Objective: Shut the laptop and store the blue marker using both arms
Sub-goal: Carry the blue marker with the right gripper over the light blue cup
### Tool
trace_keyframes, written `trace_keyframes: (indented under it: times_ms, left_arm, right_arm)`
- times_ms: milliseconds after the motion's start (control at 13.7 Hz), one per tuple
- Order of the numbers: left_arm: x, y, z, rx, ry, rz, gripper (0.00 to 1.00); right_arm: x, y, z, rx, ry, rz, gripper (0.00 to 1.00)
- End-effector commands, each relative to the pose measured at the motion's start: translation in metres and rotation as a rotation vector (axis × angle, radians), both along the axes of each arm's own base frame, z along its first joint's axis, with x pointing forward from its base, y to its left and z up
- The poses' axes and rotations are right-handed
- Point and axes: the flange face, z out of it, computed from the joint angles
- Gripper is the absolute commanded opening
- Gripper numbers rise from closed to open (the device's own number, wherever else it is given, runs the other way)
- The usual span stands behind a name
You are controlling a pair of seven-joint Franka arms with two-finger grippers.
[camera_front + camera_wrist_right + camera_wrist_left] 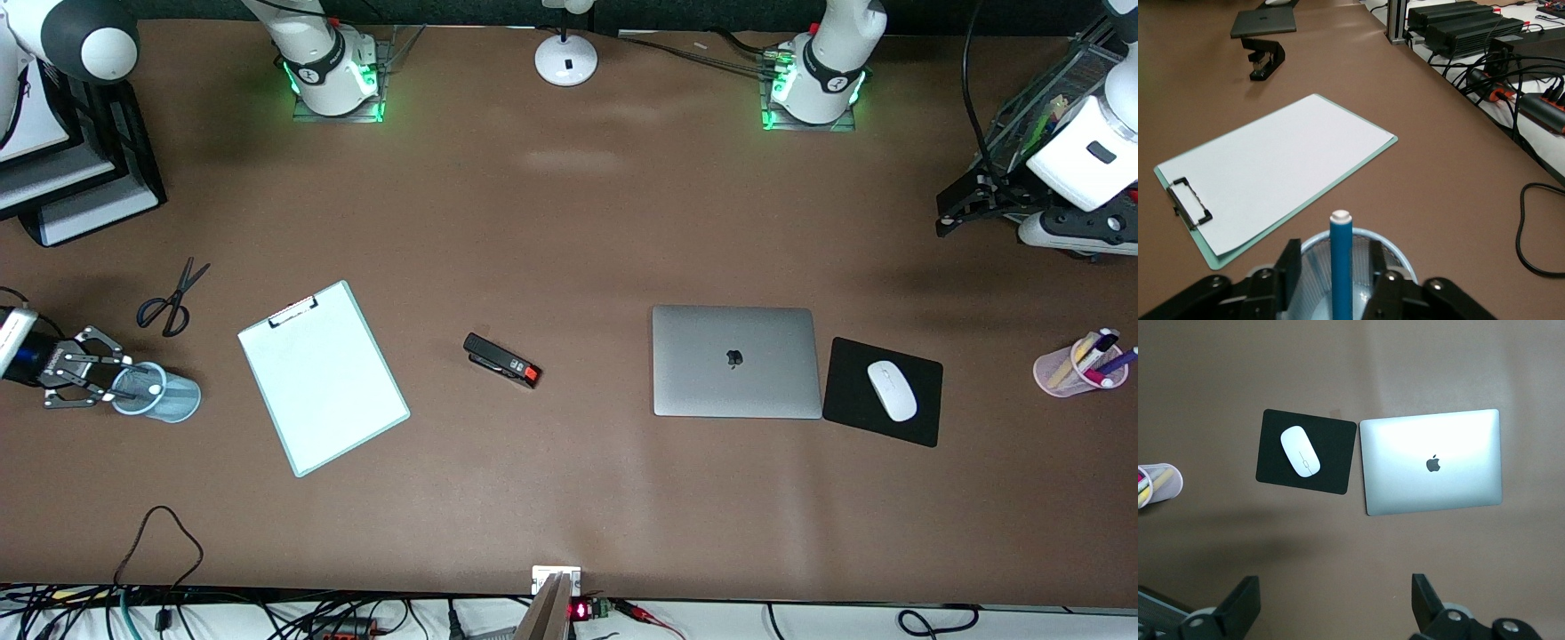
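The laptop point(736, 360) lies closed on the table, its silver lid and apple logo up; it also shows in the left wrist view point(1431, 461). The blue marker point(1341, 267) stands upright in a blue mesh cup point(178, 400), whitish end up point(155, 388). My right gripper point(120, 380) is at the cup's rim point(1395, 241) at the right arm's end of the table. It is open, one finger on each side of the marker point(1333, 267), with a gap on both sides. My left gripper point(949, 213) is open and empty point(1336, 600), raised over the table at the left arm's end.
A clipboard point(322, 376) and black stapler point(502, 360) lie between cup and laptop, and scissors lie just behind the cup. A black mouse pad point(920, 418) with a white mouse point(892, 389) lies beside the laptop. A pink pen cup point(1058, 373) stands near the left arm's end. Cables run along the front edge.
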Motion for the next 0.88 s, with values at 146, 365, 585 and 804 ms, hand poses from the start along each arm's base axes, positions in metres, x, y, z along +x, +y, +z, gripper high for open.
trace_keyframes:
  times_ms: [146,365,585,804]
  left_arm:
    - [-0.002,0.001,0.004,-0.001,0.003,0.009,1.0]
    - [-0.002,0.001,0.003,-0.001,0.003,0.009,1.0]
    - [0.0,0.001,0.002,-0.002,0.003,0.009,1.0]
    - [0.0,0.001,0.003,-0.003,0.001,0.009,1.0]
  right_arm:
    - [-0.009,-0.007,0.053,0.01,0.056,0.001,1.0]
    - [-0.013,-0.007,0.099,-0.039,0.108,-0.004,1.0]
    - [-0.017,0.007,0.166,-0.103,0.153,-0.016,1.0]
    - [-0.01,0.034,0.217,-0.144,0.19,0.001,1.0]
